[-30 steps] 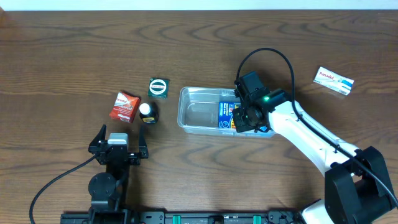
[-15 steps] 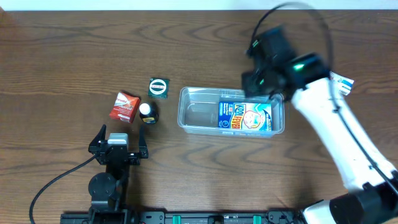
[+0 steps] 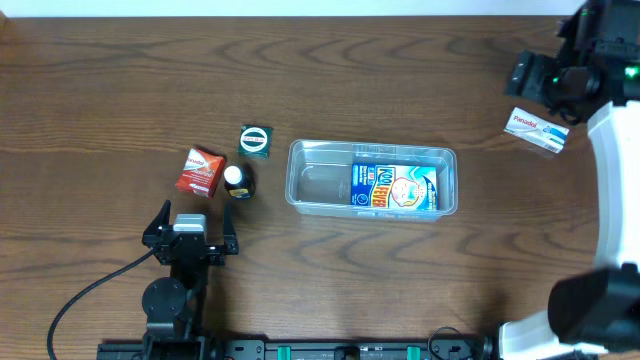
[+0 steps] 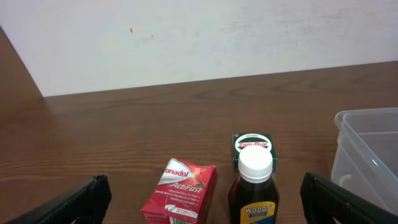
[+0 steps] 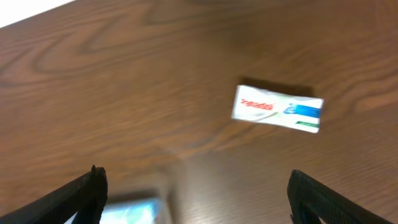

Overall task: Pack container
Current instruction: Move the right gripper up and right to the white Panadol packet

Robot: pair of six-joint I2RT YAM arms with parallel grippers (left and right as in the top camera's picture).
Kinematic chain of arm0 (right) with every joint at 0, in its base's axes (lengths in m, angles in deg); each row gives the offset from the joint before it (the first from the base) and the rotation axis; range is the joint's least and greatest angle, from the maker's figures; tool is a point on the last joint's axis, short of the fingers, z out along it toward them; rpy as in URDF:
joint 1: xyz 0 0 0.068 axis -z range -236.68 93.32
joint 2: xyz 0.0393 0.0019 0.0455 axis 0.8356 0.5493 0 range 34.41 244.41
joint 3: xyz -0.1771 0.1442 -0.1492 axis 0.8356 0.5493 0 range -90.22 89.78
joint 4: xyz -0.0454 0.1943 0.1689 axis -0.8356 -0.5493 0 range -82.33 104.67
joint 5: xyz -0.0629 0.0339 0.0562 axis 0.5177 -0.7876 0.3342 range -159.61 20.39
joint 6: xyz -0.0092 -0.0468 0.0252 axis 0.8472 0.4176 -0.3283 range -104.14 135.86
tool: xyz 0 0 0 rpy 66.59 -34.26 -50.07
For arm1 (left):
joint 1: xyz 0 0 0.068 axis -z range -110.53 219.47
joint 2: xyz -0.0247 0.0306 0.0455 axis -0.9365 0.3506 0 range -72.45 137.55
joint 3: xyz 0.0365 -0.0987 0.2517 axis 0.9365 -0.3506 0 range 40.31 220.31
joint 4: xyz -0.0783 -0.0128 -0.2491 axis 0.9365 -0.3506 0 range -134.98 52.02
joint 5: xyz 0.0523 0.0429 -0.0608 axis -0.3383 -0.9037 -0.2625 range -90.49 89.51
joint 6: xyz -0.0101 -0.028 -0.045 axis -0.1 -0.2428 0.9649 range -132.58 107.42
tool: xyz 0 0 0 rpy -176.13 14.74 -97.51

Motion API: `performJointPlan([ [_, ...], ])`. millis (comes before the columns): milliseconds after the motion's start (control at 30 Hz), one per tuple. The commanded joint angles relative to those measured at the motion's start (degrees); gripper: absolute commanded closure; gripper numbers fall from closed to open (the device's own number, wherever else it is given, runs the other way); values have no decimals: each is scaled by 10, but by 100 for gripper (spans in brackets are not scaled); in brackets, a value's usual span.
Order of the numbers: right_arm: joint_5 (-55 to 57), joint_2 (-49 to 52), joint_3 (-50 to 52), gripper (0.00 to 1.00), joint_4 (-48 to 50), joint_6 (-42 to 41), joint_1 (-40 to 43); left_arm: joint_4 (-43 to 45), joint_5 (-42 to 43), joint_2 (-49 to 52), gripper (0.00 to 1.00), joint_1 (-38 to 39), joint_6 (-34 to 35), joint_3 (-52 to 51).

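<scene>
The clear plastic container (image 3: 312, 188) sits mid-table with a blue-and-white medicine box (image 3: 395, 187) lying in its right half. Its corner shows at the right of the left wrist view (image 4: 368, 152) and as a blur low in the right wrist view (image 5: 134, 208). My right gripper (image 3: 530, 78) (image 5: 196, 193) hangs high at the back right, open and empty, close to a white Panadol box (image 3: 537, 130) (image 5: 277, 107). My left gripper (image 3: 195, 215) (image 4: 205, 193) rests open near the front left, facing the small items.
Left of the container stand a red Panadol ActiFast box (image 3: 202, 171) (image 4: 180, 193), a dark Woods syrup bottle with a white cap (image 3: 238, 180) (image 4: 255, 186) and a green Zam-Buk box (image 3: 256, 139) (image 4: 253, 146). A white wall runs along the table's far edge.
My right gripper opened, left the blue box lying in the container, then rose and swung to the back right near the white Panadol box. The left arm stayed still.
</scene>
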Motion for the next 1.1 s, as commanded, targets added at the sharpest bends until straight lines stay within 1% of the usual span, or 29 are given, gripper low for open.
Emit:
performJointPlan([
  [0, -7, 48, -5, 9, 10, -2, 24, -21, -13, -3, 2, -2, 5, -11],
  [100, -7, 89, -5, 7, 23, 3, 42, -21, -13, -3, 2, -2, 5, -11],
  [267, -6, 141, -5, 1, 56, 74, 60, -21, -13, -3, 2, -2, 5, -11],
  [367, 5, 162, -5, 1, 75, 89, 69, -21, -13, -3, 2, -2, 5, -11],
  [500, 17, 181, -5, 1, 83, 85, 82, -21, -13, -3, 2, -2, 5, -11],
  [667, 24, 209, -4, 1, 71, 57, 91, -21, -13, -3, 2, -2, 5, -11],
  [867, 40, 242, -4, 1, 57, 3, 104, -21, -13, -3, 2, -2, 5, -11],
  [967, 38, 250, -4, 1, 54, 3, 111, -21, -13, -3, 2, -2, 5, -11],
  [1067, 38, 250, -4, 1, 61, 33, 112, -21, -13, -3, 2, -2, 5, -11],
])
